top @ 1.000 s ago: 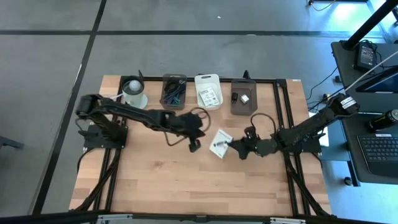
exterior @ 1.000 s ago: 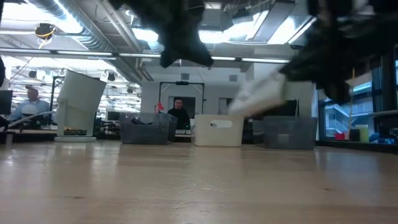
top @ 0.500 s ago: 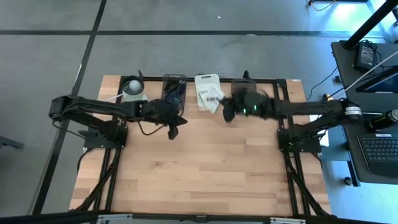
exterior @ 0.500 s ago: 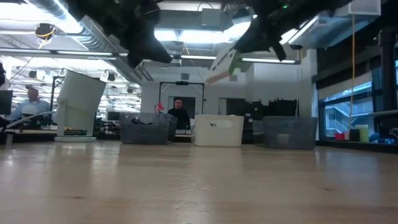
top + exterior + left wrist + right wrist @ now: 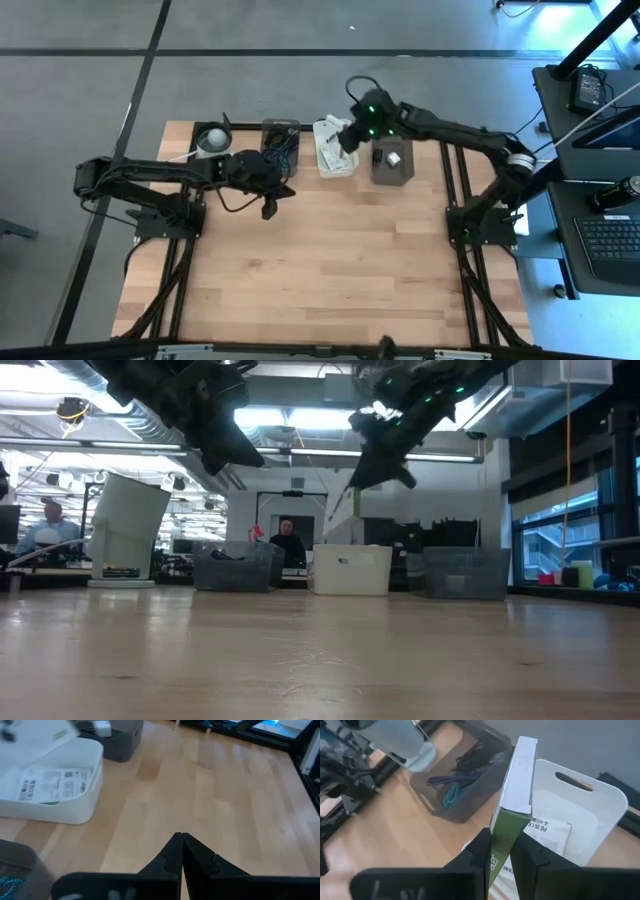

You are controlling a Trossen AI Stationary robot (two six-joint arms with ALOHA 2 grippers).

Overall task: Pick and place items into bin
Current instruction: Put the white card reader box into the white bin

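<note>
From above we see the right gripper (image 5: 345, 140) reaching over the white bin (image 5: 335, 148) at the table's (image 5: 330, 270) far edge, holding a white card (image 5: 343, 143) above it. The grey bin (image 5: 391, 160) with a small whitish piece (image 5: 394, 158) sits just at 3 o'clock of the white bin; a dark bin (image 5: 279, 147) with the cable (image 5: 282, 143) sits at 9 o'clock of it, and the tub (image 5: 214, 143) farther that way. The left gripper (image 5: 268, 208) hangs over bare wood at 6 o'clock of the dark bin.

At table height we see the right gripper (image 5: 352, 482) above the white bin (image 5: 350, 570), the card (image 5: 341, 506) hanging on edge from it. The left gripper (image 5: 232, 452) is high above the dark bin (image 5: 233, 569).

Through the left wrist we see its fingers (image 5: 169, 855) pressed together on nothing, and another card (image 5: 55, 784) lying in the white bin (image 5: 65, 810).

Through the right wrist we see its fingers (image 5: 478, 851) closed on the card (image 5: 512, 815), upright over the white bin (image 5: 590, 805), with a printed card (image 5: 547, 832) inside and teal and purple cables (image 5: 454, 787) in the dark bin (image 5: 485, 765).
</note>
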